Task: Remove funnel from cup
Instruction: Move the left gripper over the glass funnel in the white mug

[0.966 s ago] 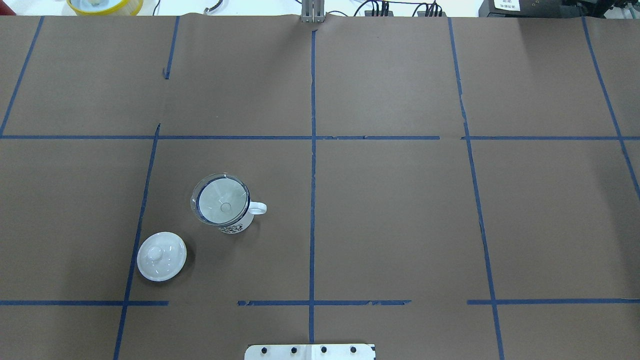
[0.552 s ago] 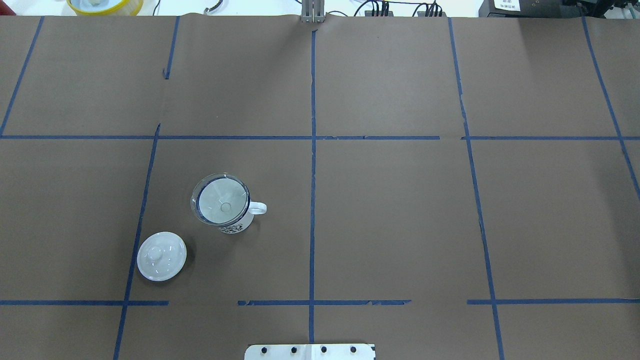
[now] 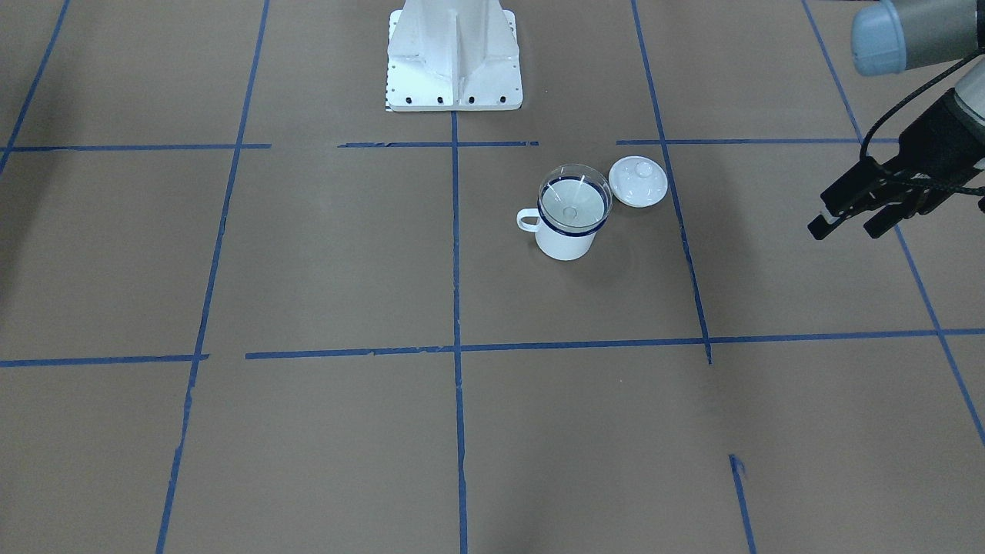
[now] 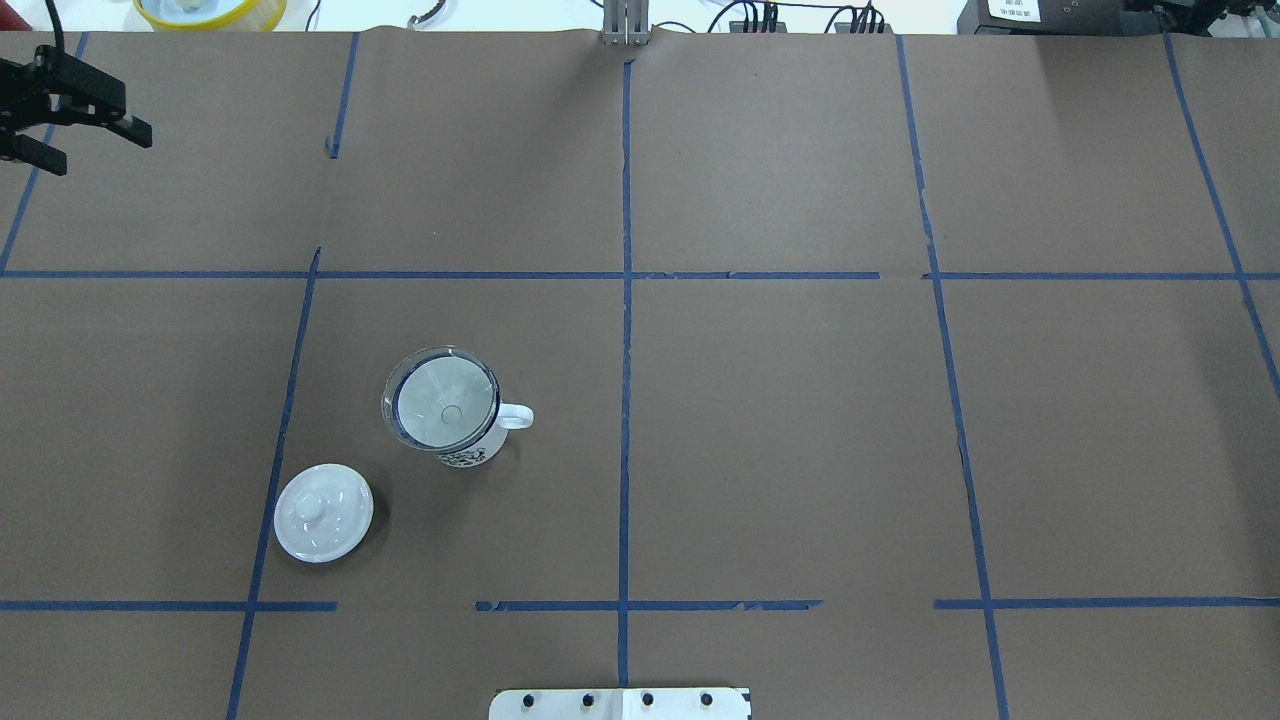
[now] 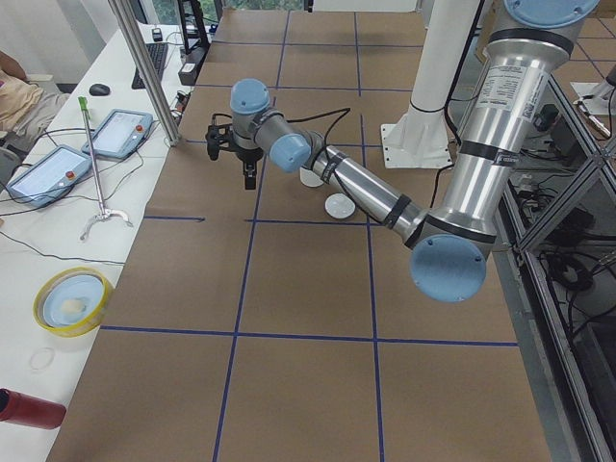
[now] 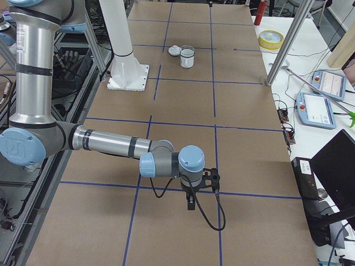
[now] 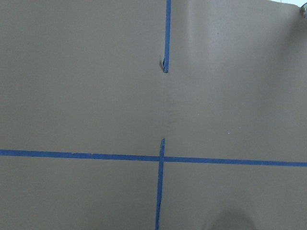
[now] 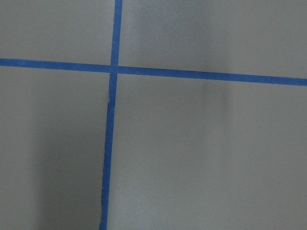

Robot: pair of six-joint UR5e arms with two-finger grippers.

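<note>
Nearby, a lid lies beside the cup and funnel.

In the overhead view the funnel sits in the cup, left of the frame's centre, with the cup's handle pointing to the frame's right. The lid lies on the table just below and left of the cup, near it but not touching. The left gripper hangs at the frame's upper left corner, well apart from both, and the base plate sits at the middle of the bottom edge.
</note>
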